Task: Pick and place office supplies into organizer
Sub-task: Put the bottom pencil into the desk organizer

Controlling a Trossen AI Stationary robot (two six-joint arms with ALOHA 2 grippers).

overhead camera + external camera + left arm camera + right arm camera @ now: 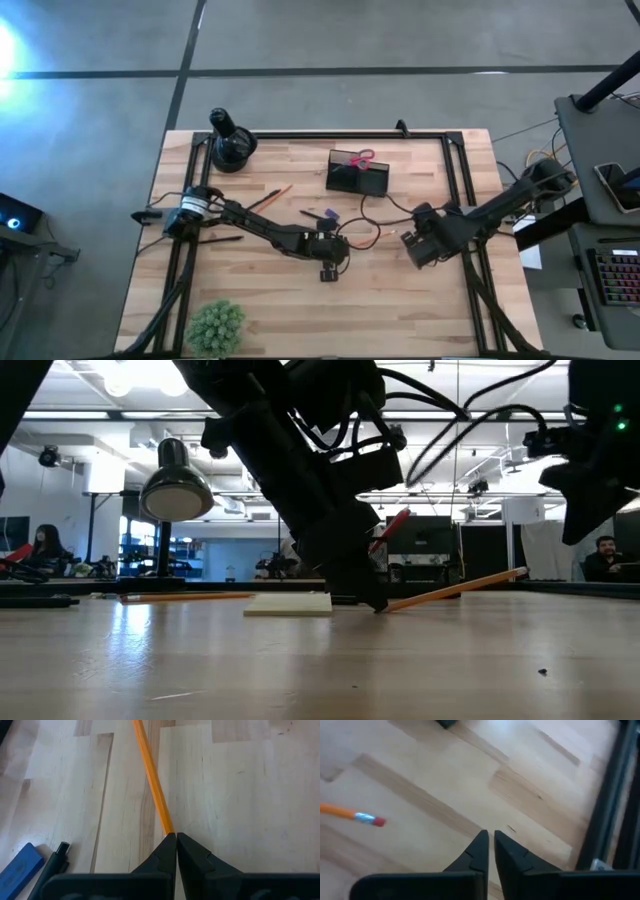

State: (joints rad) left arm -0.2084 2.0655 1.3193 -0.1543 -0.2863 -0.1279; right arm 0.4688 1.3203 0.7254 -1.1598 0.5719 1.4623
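Left end effector [176, 838] pinches the orange pencil [152, 780] by one tip (shaft running straight ahead), organizer [359, 174] beyond it, right end effector [489, 838] nearly closed, empty

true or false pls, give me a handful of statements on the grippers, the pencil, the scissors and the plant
1. The left gripper is shut on an orange pencil. True.
2. That pencil lies flat on the table. False: in the low view it slants, its far end raised off the wood.
3. The red-handled scissors sit in the organizer. True.
4. The right gripper holds the pencil by its eraser end. False: it holds nothing; the eraser end is apart from it, raised above the wood.
5. The green plant stands inside the organizer. False: it stands at the table's near edge, far from the organizer.
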